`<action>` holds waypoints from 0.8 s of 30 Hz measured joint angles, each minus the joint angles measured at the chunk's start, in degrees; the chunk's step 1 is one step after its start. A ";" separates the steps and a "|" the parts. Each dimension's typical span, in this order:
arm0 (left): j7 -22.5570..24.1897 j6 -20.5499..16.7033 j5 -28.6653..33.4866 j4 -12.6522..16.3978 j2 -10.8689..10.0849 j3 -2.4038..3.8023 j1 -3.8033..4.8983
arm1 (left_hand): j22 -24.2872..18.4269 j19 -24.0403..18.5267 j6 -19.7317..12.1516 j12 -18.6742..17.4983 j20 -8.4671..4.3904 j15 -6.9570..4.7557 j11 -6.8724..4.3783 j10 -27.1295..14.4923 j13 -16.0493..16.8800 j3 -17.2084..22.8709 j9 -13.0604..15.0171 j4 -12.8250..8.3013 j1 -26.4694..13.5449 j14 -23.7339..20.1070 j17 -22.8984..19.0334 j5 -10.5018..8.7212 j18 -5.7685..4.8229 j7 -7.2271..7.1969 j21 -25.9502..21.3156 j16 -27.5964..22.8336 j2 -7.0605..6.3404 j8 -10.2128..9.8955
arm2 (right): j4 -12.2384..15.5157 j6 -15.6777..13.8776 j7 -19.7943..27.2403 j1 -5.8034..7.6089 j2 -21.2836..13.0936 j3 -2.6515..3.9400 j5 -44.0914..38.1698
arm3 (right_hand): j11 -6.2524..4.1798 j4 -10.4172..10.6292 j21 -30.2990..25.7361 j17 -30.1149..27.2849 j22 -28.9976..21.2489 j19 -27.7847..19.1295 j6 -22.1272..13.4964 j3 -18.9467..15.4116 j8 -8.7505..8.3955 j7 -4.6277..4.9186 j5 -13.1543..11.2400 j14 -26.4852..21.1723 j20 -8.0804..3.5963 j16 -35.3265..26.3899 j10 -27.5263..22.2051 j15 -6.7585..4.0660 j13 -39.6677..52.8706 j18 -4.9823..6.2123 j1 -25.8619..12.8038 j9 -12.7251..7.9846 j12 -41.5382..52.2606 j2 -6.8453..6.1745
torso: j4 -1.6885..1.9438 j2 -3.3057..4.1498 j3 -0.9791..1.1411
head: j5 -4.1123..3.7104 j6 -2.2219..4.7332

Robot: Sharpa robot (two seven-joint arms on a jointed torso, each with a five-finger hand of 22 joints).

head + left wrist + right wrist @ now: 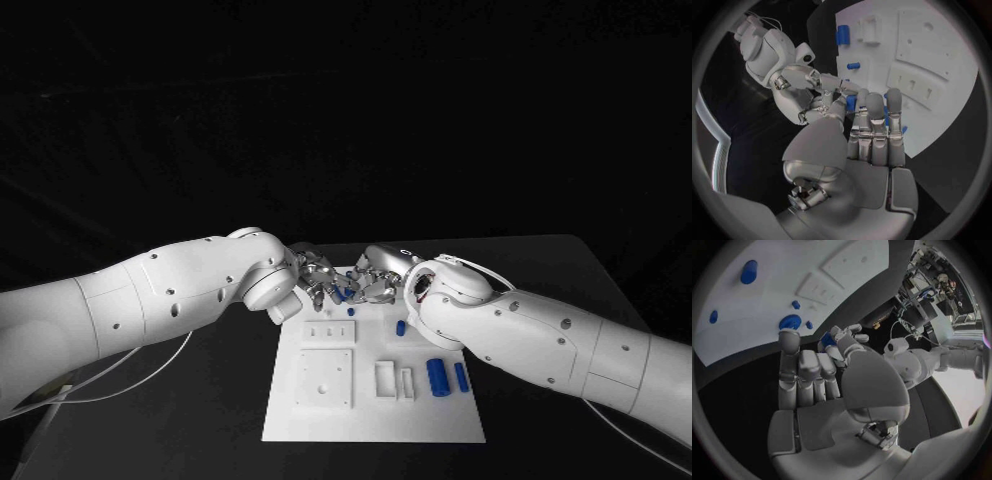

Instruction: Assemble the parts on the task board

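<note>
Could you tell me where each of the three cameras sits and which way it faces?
Head view: on the robot's head, looking down at the task board; both arms come in, left hand, right hand.
Left wrist view: behind the left hand, facing the board.
Right wrist view: behind the right hand, facing the board.
All views share the board and both hands meeting over its far edge.
</note>
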 measured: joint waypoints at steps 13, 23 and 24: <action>0.03 0.86 0.11 0.03 -0.17 -0.03 0.00 | 1.33 -0.52 -0.35 1.31 -0.52 -0.54 -0.42 0.00 0.01 2.09 0.00 -1.64 0.32 -0.56 1.08 2.17 -0.01 -0.31 0.67 2.42 1.31 0.32 | -0.22 0.30 0.03 -0.16 0.15 0.02 -0.08 | 0.00 -0.01 0.00 -0.01 -0.04 0.00 -0.01 -0.02 0.11 0.01 -0.17 0.00 0.00 0.00 0.00 0.00 0.00 0.00 -0.06 0.05 0.00 -0.06 | 0.03 0.01 -0.01 | -0.12 -0.09; 0.03 1.64 0.12 -0.03 -0.22 -0.04 0.00 | 2.83 -0.11 0.28 6.34 -1.35 -1.46 -1.34 -0.09 2.76 2.49 0.00 -1.50 -0.84 -0.20 2.80 2.15 0.00 0.35 2.17 7.21 2.45 0.09 | -0.27 0.30 0.11 -0.25 0.11 0.02 -0.11 | 0.00 -0.07 0.00 -0.01 -0.17 0.00 0.15 -0.09 0.10 0.19 -0.17 0.00 0.00 -0.21 0.00 0.00 -0.09 0.00 0.11 0.05 0.00 -0.06 | 0.03 0.01 -0.01 | -0.09 -0.26; 0.03 1.67 0.12 -0.04 -0.22 -0.03 0.00 | 2.96 -0.01 0.37 6.92 -1.45 -1.57 -1.57 -0.07 3.07 2.49 0.00 -1.51 -0.90 -0.08 2.95 2.23 0.00 0.44 2.41 7.64 2.48 0.09 | -0.27 0.29 0.13 -0.26 0.10 0.02 -0.11 | 0.00 -0.07 0.00 -0.08 -0.17 0.00 0.15 -0.10 0.10 0.19 -0.17 0.00 0.00 -0.21 0.00 0.00 -0.15 0.00 0.18 0.04 0.00 -0.13 | 0.03 0.01 0.00 | -0.09 -0.27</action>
